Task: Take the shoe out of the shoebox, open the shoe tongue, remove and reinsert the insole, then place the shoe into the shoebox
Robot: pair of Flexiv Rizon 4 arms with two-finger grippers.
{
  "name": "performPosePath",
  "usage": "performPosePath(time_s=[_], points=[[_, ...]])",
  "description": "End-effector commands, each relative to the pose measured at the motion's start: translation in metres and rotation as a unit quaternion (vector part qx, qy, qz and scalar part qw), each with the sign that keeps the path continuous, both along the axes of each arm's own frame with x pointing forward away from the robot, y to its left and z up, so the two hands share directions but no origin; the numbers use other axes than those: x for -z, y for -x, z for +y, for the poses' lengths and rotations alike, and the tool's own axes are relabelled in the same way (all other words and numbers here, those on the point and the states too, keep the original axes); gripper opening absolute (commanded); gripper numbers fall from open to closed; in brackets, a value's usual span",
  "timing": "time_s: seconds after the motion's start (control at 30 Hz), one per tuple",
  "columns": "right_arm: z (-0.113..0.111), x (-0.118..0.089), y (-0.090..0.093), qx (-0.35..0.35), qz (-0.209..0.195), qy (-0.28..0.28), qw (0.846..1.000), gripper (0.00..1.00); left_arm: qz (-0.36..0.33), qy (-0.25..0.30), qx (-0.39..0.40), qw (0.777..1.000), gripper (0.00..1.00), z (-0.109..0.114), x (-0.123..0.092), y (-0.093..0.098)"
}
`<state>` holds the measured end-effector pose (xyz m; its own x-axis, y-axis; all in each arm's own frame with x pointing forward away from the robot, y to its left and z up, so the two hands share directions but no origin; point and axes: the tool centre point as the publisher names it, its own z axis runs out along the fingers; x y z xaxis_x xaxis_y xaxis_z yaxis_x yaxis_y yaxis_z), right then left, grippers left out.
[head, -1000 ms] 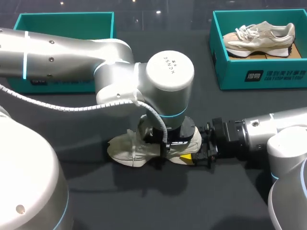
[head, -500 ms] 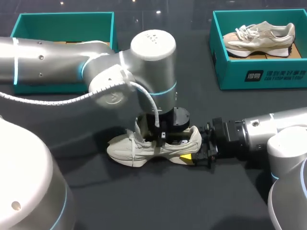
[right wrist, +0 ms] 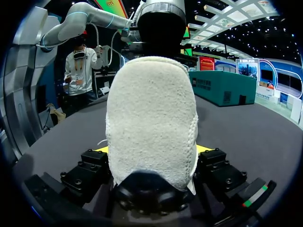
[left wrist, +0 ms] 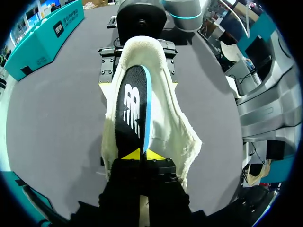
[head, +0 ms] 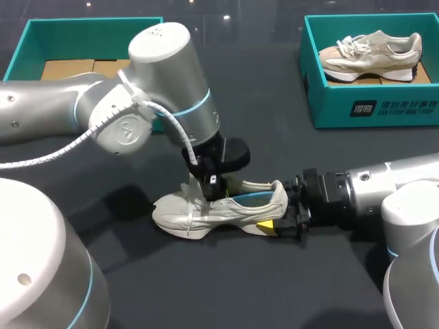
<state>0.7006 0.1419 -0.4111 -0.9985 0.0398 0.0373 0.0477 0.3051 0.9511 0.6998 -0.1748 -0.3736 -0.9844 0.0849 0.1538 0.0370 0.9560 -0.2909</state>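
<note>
Nearest on the dark bench (head: 137, 288) is the right arm (head: 384, 192), lying low and level. Its tool (head: 278, 214) is clenched on the heel of the pale shoe (head: 206, 216), with one yellow tip on each side of the heel. In the right wrist view the fuzzy heel fills the space ahead of the tool (right wrist: 152, 150) and blocks the rest of the shoe.

The shoe lies at the middle of the bench, out of any box, sole down and toe pointing to the left.

Above it, the left arm (head: 158, 103) comes down at a slant, and its wrist hides the tongue and part of the laces. The left tool (head: 204, 188) sits at the shoe's mouth. In the left wrist view its yellow tips (left wrist: 140, 154) are pinched together on the front end of the black, blue-edged insole (left wrist: 132, 109), which runs back inside the shoe towards the heel.

Well apart at the far edge stand two teal shoeboxes. The left shoebox (head: 92, 27) shows brown card on its floor. The right shoebox (head: 384, 106) holds a second shoe (head: 374, 55) resting on its sole.
</note>
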Motion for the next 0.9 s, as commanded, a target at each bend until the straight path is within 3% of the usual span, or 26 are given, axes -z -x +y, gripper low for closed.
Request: performPosePath(time_s=[0.03, 0.5, 0.9], points=[[0.001, 0.001, 0.002, 0.001, 0.0, 0.002, 1.0, 0.0, -0.001, 0.05, -0.004, 0.999, 0.0, 0.008, -0.007, 0.004], [0.001, 0.001, 0.002, 0.001, 0.0, 0.002, 1.0, 0.0, -0.021, 0.103, -0.011, 0.994, 0.0, 0.002, -0.034, 0.009], [0.001, 0.001, 0.002, 0.001, 0.0, 0.002, 1.0, 0.0, -0.075, 0.086, -0.028, 0.993, 0.0, -0.025, -0.047, 0.002]])
